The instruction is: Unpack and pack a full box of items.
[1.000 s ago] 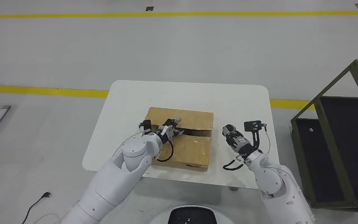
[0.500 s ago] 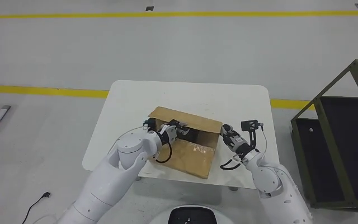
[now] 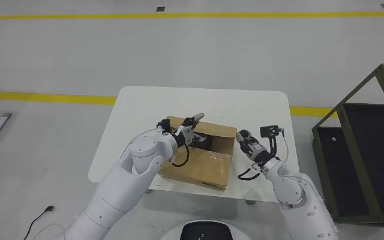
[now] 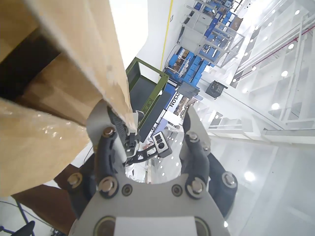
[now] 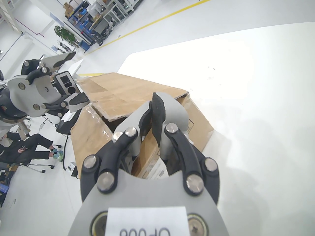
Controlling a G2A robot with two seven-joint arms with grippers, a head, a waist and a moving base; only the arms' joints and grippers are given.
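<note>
Left claw (image 3: 195, 123) risen, open, hooked under box (image 3: 201, 169) far flap (image 3: 221, 129); peel outward steadily. Right claw (image 5: 153, 104) closed, empty, beside box.

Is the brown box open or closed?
Partly open: one box flap tilts up against the left gripper, showing a dark gap.
</note>
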